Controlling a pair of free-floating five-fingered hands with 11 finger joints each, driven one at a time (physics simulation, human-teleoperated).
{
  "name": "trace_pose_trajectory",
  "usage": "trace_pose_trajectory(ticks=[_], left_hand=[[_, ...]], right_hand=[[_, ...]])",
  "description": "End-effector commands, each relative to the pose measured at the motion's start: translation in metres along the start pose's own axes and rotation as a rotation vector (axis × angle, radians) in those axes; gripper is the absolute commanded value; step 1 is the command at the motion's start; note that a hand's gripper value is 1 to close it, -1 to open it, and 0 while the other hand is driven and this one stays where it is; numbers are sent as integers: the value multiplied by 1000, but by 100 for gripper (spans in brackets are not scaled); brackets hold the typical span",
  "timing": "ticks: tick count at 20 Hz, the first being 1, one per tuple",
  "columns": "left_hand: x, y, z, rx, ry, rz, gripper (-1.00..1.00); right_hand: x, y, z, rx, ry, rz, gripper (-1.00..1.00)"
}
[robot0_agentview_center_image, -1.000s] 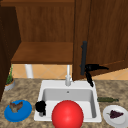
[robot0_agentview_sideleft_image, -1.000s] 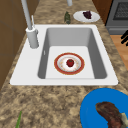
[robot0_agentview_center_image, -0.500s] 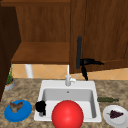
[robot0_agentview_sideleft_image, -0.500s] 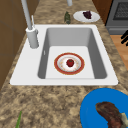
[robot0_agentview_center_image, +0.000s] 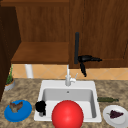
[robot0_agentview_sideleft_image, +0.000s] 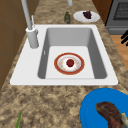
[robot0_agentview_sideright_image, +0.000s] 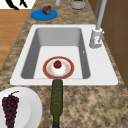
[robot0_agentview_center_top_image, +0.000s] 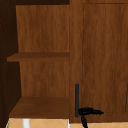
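The cabinet door handle (robot0_agentview_center_image: 76, 47), a slim upright black bar, sits at the left edge of the nearly closed wooden door (robot0_agentview_center_image: 100, 32) above the sink (robot0_agentview_center_image: 68, 85). It looks rigid and smooth, best taken round its lower end. The right hand (robot0_agentview_center_image: 86, 60) is beside that end, fingers stretched sideways, thumb hanging down, gripping nothing. The left hand (robot0_agentview_center_image: 40, 106) hovers curled at the sink's front left corner, near the blue plate (robot0_agentview_center_image: 18, 111) on the worktop (robot0_agentview_center_image: 27, 91).

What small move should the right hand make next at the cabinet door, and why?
Probably the right hand should keep pushing forward, fingers straight, to shut the door the last bit. The hand hangs just beside the handle's lower end with straight fingers, and the right cabinet door is almost closed while the left side stands open.
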Motion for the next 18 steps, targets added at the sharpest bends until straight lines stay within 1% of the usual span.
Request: trace_pose_trajectory(ticks=[1,2,3,5,7,12,13,14,15,16,17,18], left_hand=[[0,0,0,0,0,0,0],[0,0,0,0,0,0,0],[0,0,0,0,0,0,0],[0,0,0,0,0,0,0],[0,0,0,0,0,0,0],[0,0,0,0,0,0,0],[0,0,0,0,0,0,0],[0,0,0,0,0,0,0],[0,0,0,0,0,0,0],[0,0,0,0,0,0,0],[0,0,0,0,0,0,0],[0,0,0,0,0,0,0]], right_hand=[[22,2,-3,3,-4,24,-100],[34,-5,-4,3,1,26,-100],[42,-9,5,5,11,25,-100],[53,-14,9,10,34,25,-100],[63,-22,9,38,46,20,-100],[68,-25,8,74,53,-9,-100],[63,-23,7,87,59,15,-100],[42,-4,3,81,55,-32,-100],[39,7,4,72,50,-44,-100],[36,12,-2,80,50,-45,-100],[40,16,-7,80,60,-44,-100],[38,19,-12,72,67,-42,-100]])
